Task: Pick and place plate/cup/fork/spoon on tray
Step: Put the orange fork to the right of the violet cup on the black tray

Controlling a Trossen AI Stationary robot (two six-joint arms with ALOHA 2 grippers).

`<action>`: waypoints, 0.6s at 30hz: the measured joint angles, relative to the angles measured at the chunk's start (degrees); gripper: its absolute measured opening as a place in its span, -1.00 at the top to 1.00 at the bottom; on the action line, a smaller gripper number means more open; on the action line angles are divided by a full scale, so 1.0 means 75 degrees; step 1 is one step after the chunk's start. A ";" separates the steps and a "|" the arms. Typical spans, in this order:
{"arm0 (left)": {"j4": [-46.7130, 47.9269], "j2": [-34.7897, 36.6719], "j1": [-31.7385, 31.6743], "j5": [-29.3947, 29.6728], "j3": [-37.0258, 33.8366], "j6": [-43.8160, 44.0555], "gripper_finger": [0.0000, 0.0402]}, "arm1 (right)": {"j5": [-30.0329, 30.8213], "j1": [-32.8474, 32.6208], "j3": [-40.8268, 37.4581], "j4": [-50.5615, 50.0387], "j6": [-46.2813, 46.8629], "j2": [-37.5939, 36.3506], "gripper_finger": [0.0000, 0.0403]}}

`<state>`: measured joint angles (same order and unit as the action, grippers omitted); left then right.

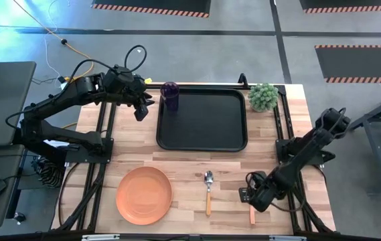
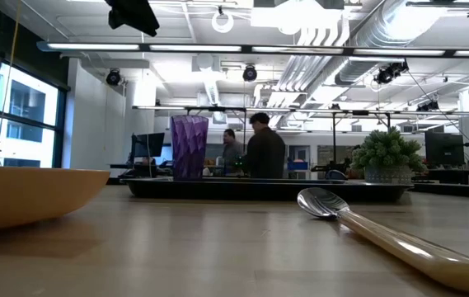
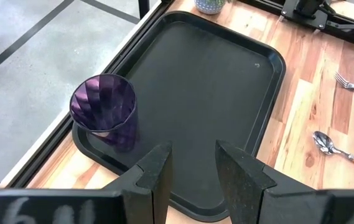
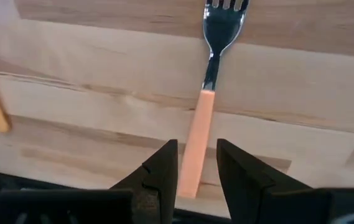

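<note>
On the wooden counter (image 1: 197, 164), nearest the front edge, the right hand (image 4: 195, 163) straddles the fork (image 4: 203, 102) handle with fingers apart, ready to grip. The spoon (image 1: 208, 190) and orange plate (image 1: 144, 195) lie before the tray (image 1: 202, 143). On its far corner stands the purple cup (image 1: 170, 95), the left hand (image 3: 191, 169) part open high above the table.

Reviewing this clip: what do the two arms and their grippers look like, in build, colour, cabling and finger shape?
Both arms are dark, near-black jointed links. A black cable loops above the left arm's wrist; the left gripper and right gripper are equally dark. The wrist views show each with two flat, matte black fingers that taper toward their tips. No markings are legible.
</note>
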<state>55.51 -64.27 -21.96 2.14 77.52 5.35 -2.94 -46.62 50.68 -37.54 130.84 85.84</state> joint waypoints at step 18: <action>-0.0001 0.0000 -0.0003 -0.0001 0.0000 0.0075 0.44 | 0.0037 -0.0043 0.0000 0.0431 -0.0299 0.1102 0.49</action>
<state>55.50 -64.27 -21.98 2.13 77.52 5.91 -2.67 -46.94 50.68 -34.31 128.60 94.11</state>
